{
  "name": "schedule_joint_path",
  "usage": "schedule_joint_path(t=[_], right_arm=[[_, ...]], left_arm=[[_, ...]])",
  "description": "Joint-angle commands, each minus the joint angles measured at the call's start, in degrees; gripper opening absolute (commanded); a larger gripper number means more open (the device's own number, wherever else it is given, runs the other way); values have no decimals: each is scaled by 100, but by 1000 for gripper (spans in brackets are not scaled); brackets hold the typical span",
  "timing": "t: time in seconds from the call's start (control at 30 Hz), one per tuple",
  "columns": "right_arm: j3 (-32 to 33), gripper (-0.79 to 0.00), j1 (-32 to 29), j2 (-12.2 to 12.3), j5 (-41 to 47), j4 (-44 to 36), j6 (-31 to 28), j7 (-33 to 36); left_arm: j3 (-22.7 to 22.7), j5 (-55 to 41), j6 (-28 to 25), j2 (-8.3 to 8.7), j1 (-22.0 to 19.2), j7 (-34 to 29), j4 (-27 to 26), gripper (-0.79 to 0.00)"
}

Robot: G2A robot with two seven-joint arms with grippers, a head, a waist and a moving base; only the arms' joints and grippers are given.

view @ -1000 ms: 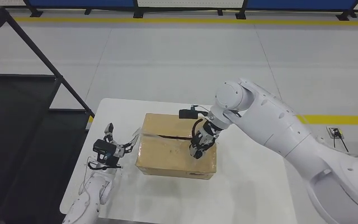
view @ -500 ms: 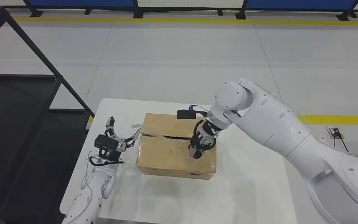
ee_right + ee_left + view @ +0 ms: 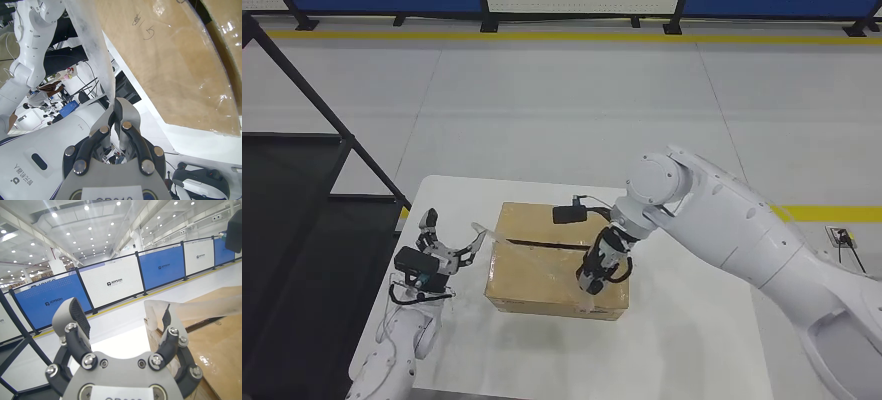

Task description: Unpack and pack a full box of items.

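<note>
**Unsealing the box: tape strip held in the right gripper**

The cardboard box (image 3: 542,285) stands closed on the white table (image 3: 692,340). The right gripper (image 3: 115,106) has its fingers pinched together on a strip of clear tape (image 3: 94,56) that rises from the box top. Seen from above, this gripper hangs over the top's near edge. The left gripper (image 3: 121,309) sits beside the box's left end with its fingers spread wide. The strip's loose end lies just beside one finger (image 3: 174,325); contact cannot be told.

The step in hand is judged to be peeling the seal, early in unpacking. The next move calls for a steady pull until the strip is free of the cardboard.

Compared with a second ago, the right gripper has shifted from mid-top toward the near edge. The left gripper has drawn slightly away from the box.
</note>
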Motion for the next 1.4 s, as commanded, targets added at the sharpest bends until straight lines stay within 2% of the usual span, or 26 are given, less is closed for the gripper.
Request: schedule_joint_path(t=[0.0, 0.67, 0.9, 1.37], right_arm=[[0, -785, -13, 39, -9, -86, -43, 0], [0, -785, -170, 209, -263, -691, 653, 0], [0, -785, -181, 193, -270, -779, 649, 0], [0, -785, -158, 138, -180, -610, 1048, 0]], left_arm=[[-64, 20, -31, 15, 62, -20, -69, 0], [-299, 316, -335, 91, 415, -437, -548, 0], [-314, 290, -431, 93, 417, -540, -588, 0], [-114, 319, -515, 46, 42, -853, -179, 0]])
